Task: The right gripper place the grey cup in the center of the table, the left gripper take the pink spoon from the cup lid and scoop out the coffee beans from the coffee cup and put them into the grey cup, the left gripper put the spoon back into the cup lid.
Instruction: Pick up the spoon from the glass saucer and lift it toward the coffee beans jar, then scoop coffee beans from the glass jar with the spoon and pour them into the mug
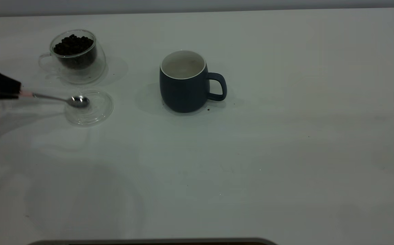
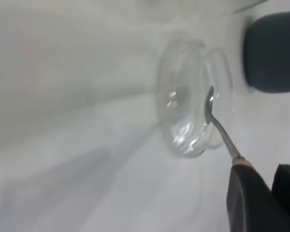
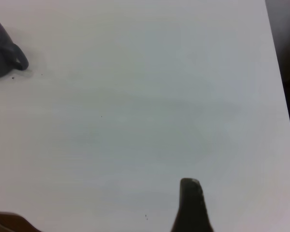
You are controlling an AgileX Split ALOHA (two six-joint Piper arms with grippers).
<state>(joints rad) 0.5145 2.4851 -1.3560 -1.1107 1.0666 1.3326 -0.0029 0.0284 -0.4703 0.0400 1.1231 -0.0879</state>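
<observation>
At the table's (image 1: 285, 153) left edge, the left gripper (image 1: 16, 92) pinches the pink handle of the spoon (image 1: 59, 98), whose metal bowl sits over the glass lid (image 1: 93, 114). Just behind the lid, nearer the far left corner, stands the glass cup (image 1: 78, 64) heaped with coffee beans (image 1: 72, 45). The grey mug (image 1: 185, 83) stands upright toward the middle of the table, handle pointing to the right edge, well apart from lid and cup. Bare white tabletop stretches from the mug to the right and near edges. Only one dark fingertip (image 3: 192, 205) of the right gripper shows above that open area; whether it is spread cannot be told.
</observation>
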